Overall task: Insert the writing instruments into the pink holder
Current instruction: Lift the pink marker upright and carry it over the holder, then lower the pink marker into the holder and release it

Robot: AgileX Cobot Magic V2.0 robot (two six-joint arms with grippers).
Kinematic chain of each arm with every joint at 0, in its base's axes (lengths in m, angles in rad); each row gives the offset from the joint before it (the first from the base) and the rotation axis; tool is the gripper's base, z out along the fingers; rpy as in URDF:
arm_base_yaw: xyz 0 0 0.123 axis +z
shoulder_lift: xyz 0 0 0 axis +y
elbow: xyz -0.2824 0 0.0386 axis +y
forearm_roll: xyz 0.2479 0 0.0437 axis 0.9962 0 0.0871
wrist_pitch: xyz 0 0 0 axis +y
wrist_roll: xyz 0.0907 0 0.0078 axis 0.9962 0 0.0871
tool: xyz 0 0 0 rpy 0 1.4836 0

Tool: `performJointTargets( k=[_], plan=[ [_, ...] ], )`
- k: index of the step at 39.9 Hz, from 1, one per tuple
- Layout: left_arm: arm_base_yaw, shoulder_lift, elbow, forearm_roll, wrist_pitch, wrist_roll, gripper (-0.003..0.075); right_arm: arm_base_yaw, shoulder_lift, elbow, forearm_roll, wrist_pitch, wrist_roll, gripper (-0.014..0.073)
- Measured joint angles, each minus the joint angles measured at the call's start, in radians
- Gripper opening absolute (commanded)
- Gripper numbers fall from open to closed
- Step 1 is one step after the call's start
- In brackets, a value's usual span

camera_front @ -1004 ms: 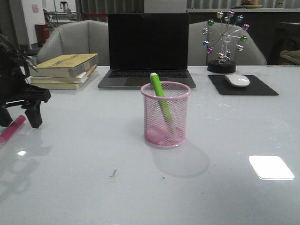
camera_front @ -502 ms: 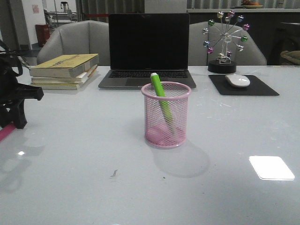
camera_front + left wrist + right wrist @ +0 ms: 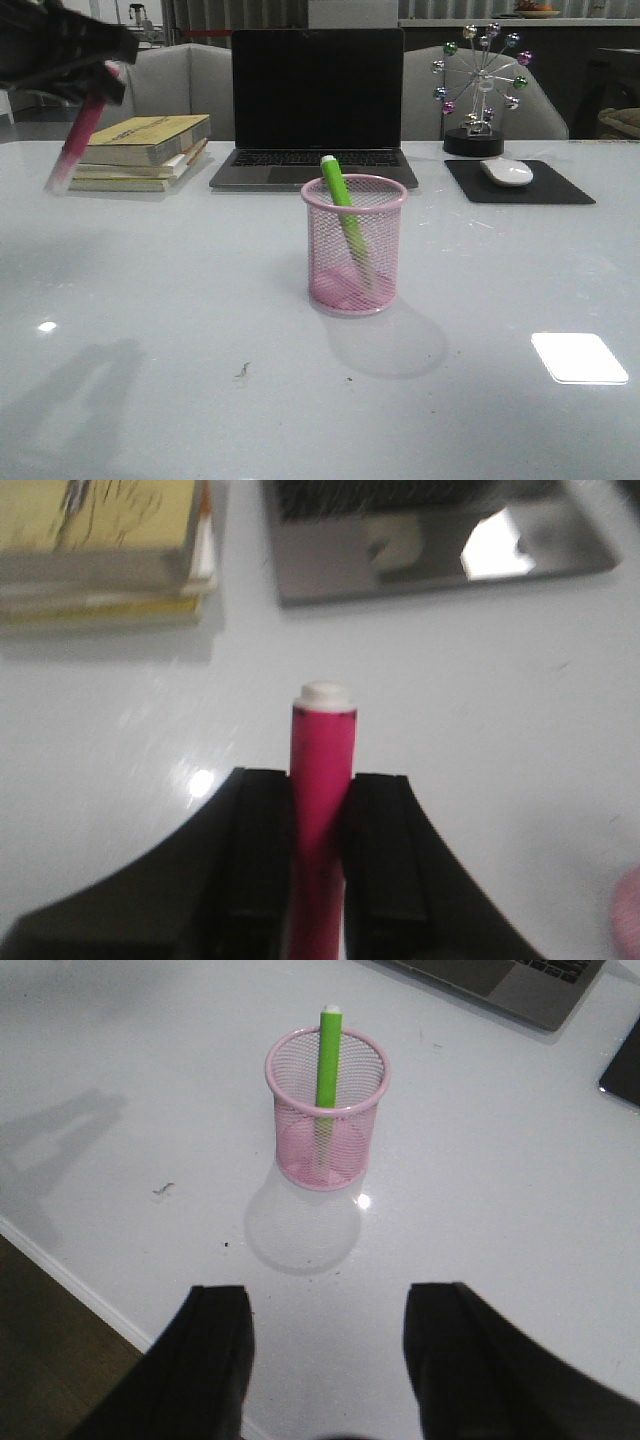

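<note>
The pink holder (image 3: 354,245) stands upright at the table's middle, with the green marker (image 3: 340,205) leaning inside it, tip above the rim. My left gripper (image 3: 95,85) is high at the far left, shut on the magenta marker (image 3: 77,140), which hangs tilted below it, well left of the holder. In the left wrist view the magenta marker (image 3: 322,770) sits clamped between both fingers, its whitish end pointing away. My right gripper (image 3: 328,1305) is open and empty, set back above the table's near edge, with the holder (image 3: 326,1110) and green marker (image 3: 328,1055) ahead of it.
A stack of books (image 3: 140,150) lies at the back left, an open laptop (image 3: 315,100) behind the holder, and a mouse (image 3: 507,171) on a black pad (image 3: 518,183) with a small ferris-wheel ornament (image 3: 480,90) at the back right.
My left gripper went from low at the table's left edge, by the magenta marker, to high above the table, lifting that marker up.
</note>
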Motion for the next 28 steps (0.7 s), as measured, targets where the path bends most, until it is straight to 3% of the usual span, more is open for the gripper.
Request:
performJointTargets(
  k=[5, 17, 28],
  plan=[
    [-0.110, -0.029, 0.071, -0.002, -0.240, 0.000, 0.0091, 0.000, 0.000, 0.000, 0.000, 0.000, 0.000, 0.0461],
    [-0.342, 0.093, 0.058, -0.002, -0.703, 0.000, 0.0090, 0.000, 0.000, 0.000, 0.000, 0.000, 0.000, 0.0461],
    [-0.409, 0.296, -0.037, -0.002, -0.825, 0.000, 0.0091, 0.000, 0.000, 0.000, 0.001, 0.000, 0.000, 0.0461]
  ],
)
